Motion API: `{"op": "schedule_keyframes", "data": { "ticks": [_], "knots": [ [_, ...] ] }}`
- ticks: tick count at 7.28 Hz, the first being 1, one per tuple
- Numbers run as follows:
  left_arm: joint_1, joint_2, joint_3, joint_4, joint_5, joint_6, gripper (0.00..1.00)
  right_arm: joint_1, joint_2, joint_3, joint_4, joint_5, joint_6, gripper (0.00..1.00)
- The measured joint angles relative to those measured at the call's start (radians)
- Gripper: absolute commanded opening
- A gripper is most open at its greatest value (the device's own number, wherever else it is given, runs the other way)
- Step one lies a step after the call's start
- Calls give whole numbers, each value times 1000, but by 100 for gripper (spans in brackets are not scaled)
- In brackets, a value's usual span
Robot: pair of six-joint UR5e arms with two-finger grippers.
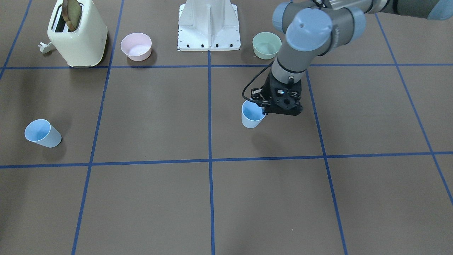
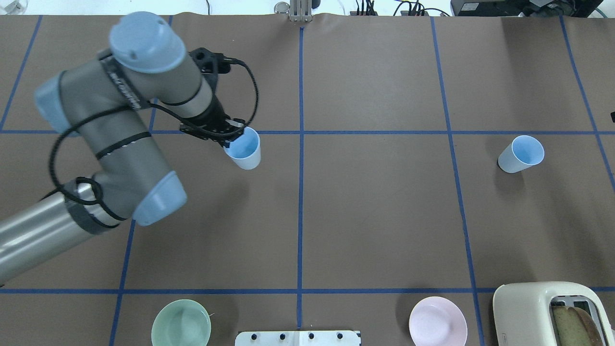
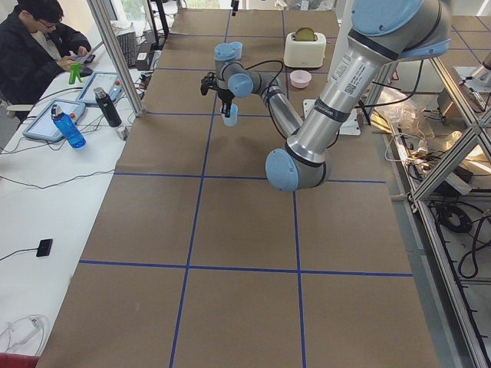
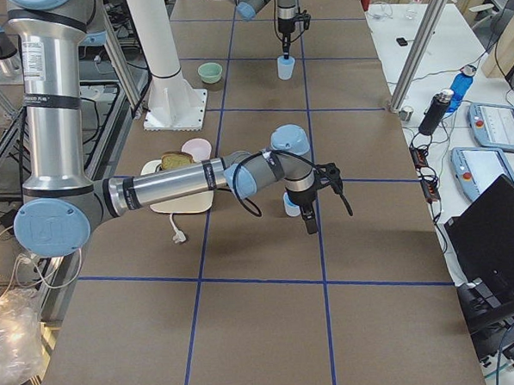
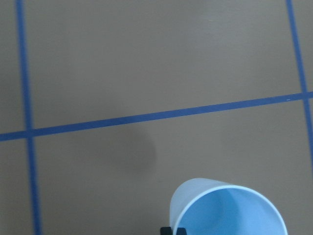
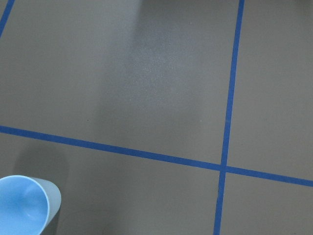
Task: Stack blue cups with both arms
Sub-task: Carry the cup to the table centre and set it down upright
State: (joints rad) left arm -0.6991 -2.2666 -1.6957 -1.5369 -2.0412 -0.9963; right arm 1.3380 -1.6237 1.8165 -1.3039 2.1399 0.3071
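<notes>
My left gripper (image 1: 263,108) is shut on the rim of one blue cup (image 1: 252,114). It holds the cup upright a little above the table, and the cup's shadow lies apart from it. This gripper (image 2: 231,141) and cup (image 2: 244,150) are left of centre in the overhead view. The cup's open mouth (image 5: 230,210) fills the bottom of the left wrist view. The other blue cup (image 1: 43,133) (image 2: 521,154) stands alone on the table on my right side. It also shows in the right wrist view (image 6: 24,205). My right gripper (image 4: 310,217) hangs high up and away from that cup (image 4: 290,205). It is open.
A cream toaster (image 1: 78,33) with toast, a pink bowl (image 1: 136,46), a green bowl (image 1: 266,45) and the white pedestal base (image 1: 208,26) stand along the robot's side of the table. Blue tape lines grid the brown tabletop. An operator (image 3: 34,46) sits at a side desk.
</notes>
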Motion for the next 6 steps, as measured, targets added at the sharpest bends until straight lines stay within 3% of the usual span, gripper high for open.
{"op": "schedule_keyframes", "data": {
  "ticks": [3, 6],
  "knots": [
    [92, -147, 138, -6, 65, -66, 0, 0, 2, -6, 0, 1, 3, 100],
    [147, -159, 184, -55, 132, -70, 0, 0, 2, -6, 1, 3, 3, 100]
  ]
}}
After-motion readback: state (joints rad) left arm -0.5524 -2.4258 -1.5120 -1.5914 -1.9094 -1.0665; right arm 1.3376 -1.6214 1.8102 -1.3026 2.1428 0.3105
